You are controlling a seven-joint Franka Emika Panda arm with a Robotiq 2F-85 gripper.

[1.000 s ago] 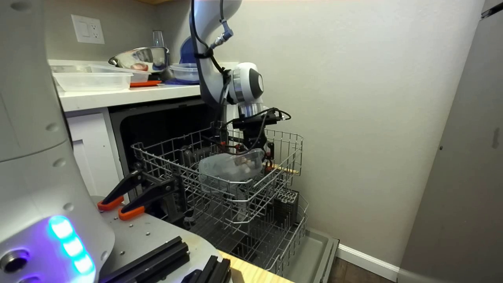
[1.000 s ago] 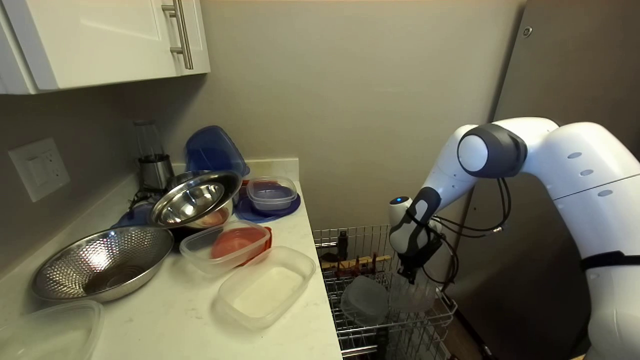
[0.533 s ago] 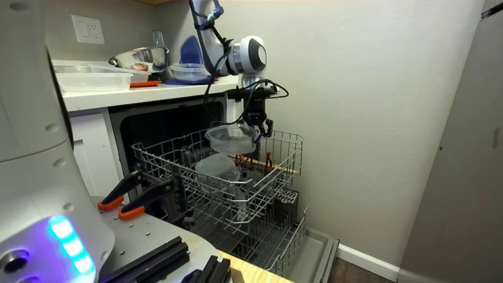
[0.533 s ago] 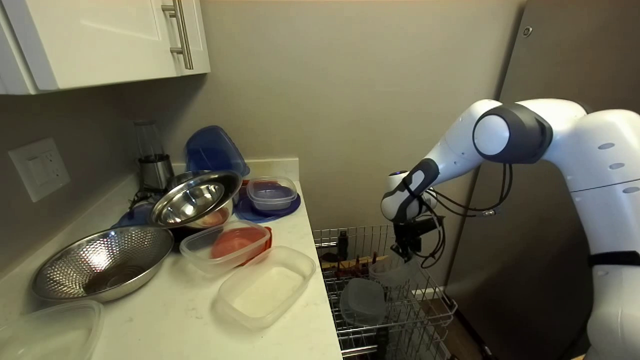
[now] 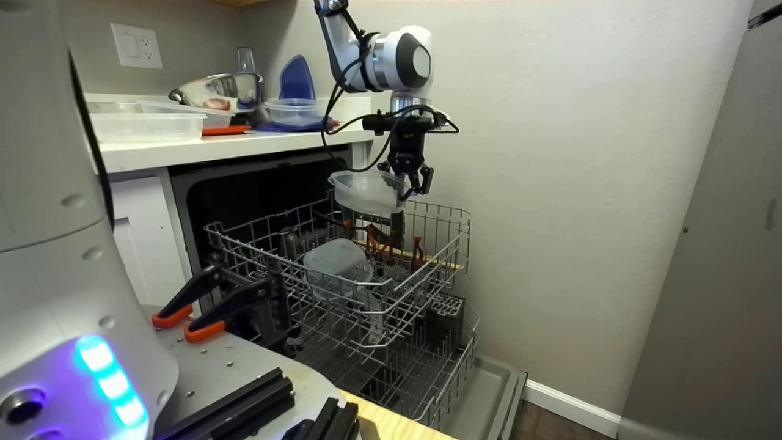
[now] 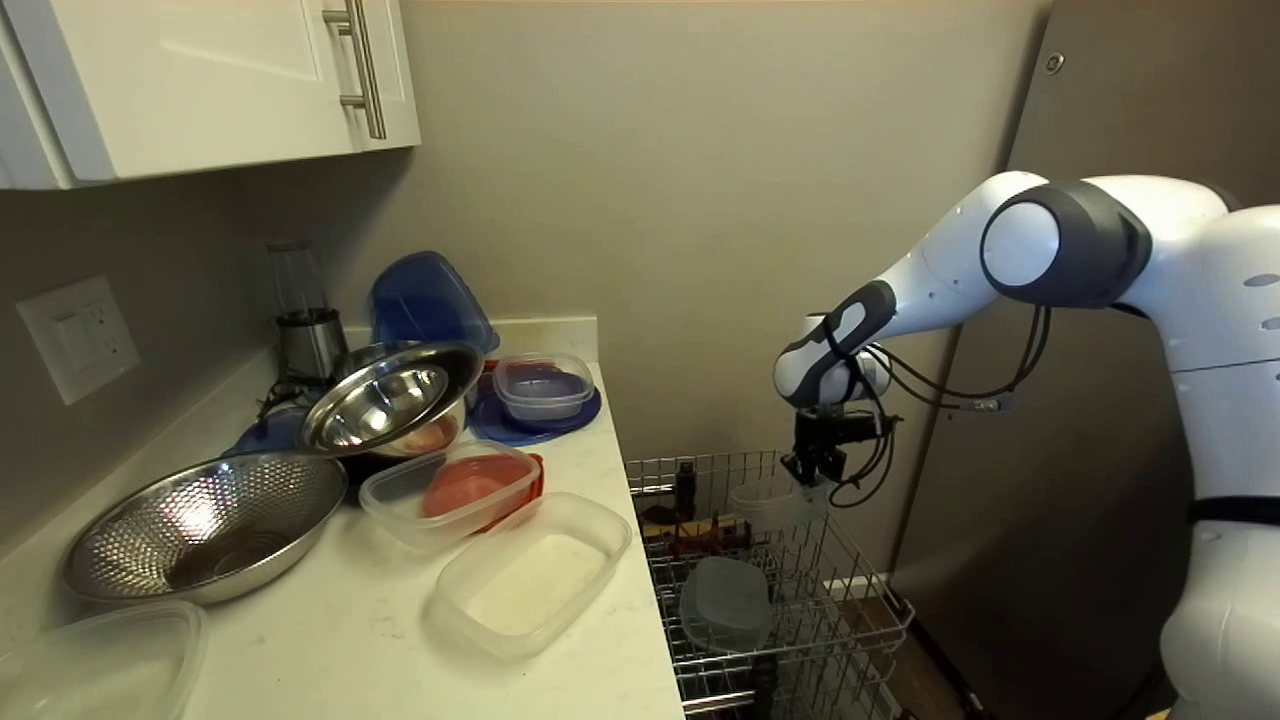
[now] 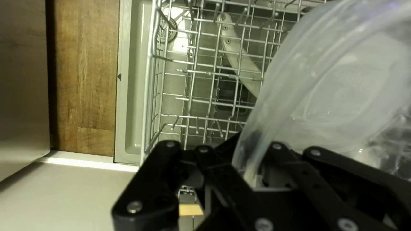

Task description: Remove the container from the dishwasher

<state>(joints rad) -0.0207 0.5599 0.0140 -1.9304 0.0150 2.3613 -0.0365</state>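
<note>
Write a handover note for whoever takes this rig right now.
Gripper: closed on the side wall of a container.
Where: the container hangs above the upper rack of the open dishwasher.
Done: container gripped and off the rack.
Left: carry it clear and set it down; the counter, where similar containers sit, looks the likely spot.
Note: a second container is in the upper rack; I can't tell whether it should come out too.
</note>
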